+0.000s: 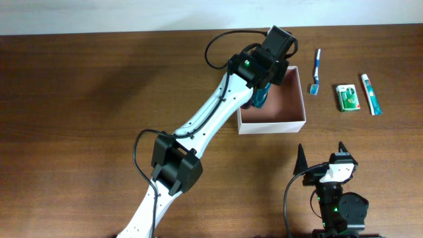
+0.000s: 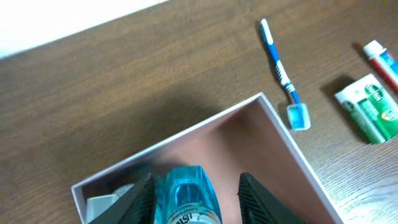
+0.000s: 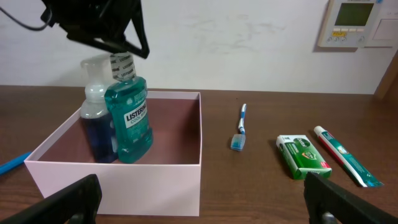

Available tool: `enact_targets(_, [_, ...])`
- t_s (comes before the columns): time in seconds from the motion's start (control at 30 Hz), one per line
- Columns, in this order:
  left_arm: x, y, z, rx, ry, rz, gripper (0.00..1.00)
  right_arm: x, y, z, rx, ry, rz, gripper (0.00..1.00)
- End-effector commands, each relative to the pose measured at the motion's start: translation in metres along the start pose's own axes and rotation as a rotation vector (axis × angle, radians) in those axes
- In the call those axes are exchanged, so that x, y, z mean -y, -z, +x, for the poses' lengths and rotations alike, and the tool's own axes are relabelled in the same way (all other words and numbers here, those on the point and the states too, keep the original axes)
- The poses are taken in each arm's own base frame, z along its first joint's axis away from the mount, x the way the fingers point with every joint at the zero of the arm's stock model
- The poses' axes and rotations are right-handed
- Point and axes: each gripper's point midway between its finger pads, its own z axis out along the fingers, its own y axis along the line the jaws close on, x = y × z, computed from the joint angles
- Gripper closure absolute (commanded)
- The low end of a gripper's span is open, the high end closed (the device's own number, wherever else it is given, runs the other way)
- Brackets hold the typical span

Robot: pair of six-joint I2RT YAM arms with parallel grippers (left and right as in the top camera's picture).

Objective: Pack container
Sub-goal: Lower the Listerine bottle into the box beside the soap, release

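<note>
Watching from my desk: the container sits on the table, right of centre, under the left arm's wrist.
Left gripper: fingers stand on either side of the mouthwash bottle's top. I see a strip of box floor between the bottle and one finger, so I read the jaws as spread, not pinching. The overhead view hides all this beneath the arm.
Mouthwash bottle: upright inside the container, by the wall on the arm's side; its cap shows just below the tips of the dark fingers.
Spray bottle: upright in the container, close against the mouthwash bottle and partly behind it — touching or not, I cannot tell.
Right gripper: spread wide, holding nothing, raised near the table's front edge.
Outside the box: toothbrush, green packet and toothpaste tube lie apart in a row.
Cut off: a blue sliver at the right wrist view's left edge; I cannot identify it.
</note>
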Motion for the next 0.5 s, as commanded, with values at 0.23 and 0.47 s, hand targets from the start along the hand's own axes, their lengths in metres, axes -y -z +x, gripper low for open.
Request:
enact_targets(0.23, [-0.026, 0.115, -0.106, 0.307, 0.074, 0.018, 0.19, -0.002, 0.000, 0.002, -0.001, -0.004, -0.008, 0.01])
enact_targets(0.47, [-0.095, 0.194, -0.107, 0.297, 0.125, -0.091, 0.01, -0.002, 0.000, 0.002, -0.001, -0.004, -0.009, 0.01])
